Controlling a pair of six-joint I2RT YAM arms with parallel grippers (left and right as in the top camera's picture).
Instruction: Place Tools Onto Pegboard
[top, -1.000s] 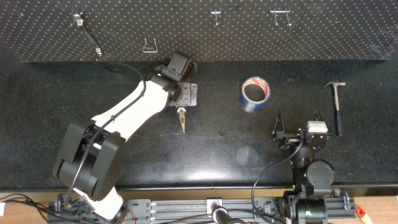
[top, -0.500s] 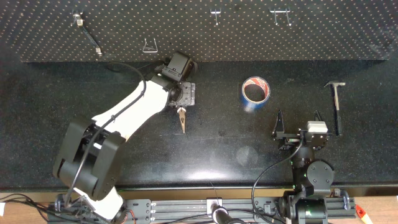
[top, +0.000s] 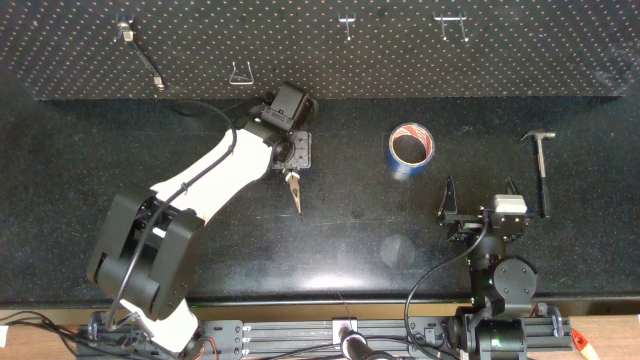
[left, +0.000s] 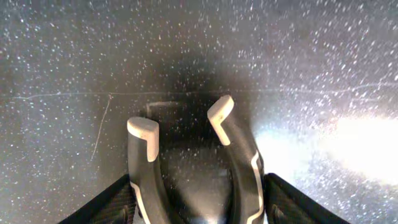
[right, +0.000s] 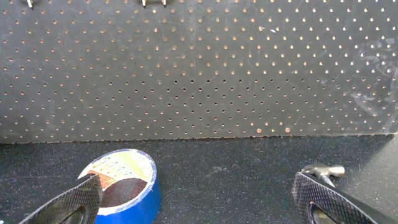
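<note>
Left hand (top: 298, 152) sits at upper centre of the top view, low over the pliers (top: 294, 190). Its fingers (left: 286, 202) are closed in on the two curved handles (left: 233, 143), one against each outer side. The pliers lie flat on the dark speckled surface (top: 380, 240), nose pointing toward the bottom of the frame and the white-tipped handle ends toward the pegboard (top: 400, 60).

Right hand (top: 480, 195) is at lower right, fingers spread wide, holding nothing, close to the hammer.

A blue tape roll (top: 410, 150) lies right of centre, above and left of the right hand. The hammer (top: 541, 170) lies at far right, head toward the pegboard, just beside the right hand's outer finger.

The pegboard fills the top of the frame. It carries metal hooks (top: 347, 22) at top centre and top right, a triangular hook (top: 240, 74) left of centre, and a thin dark item (top: 142, 52) hanging at upper left.
</note>
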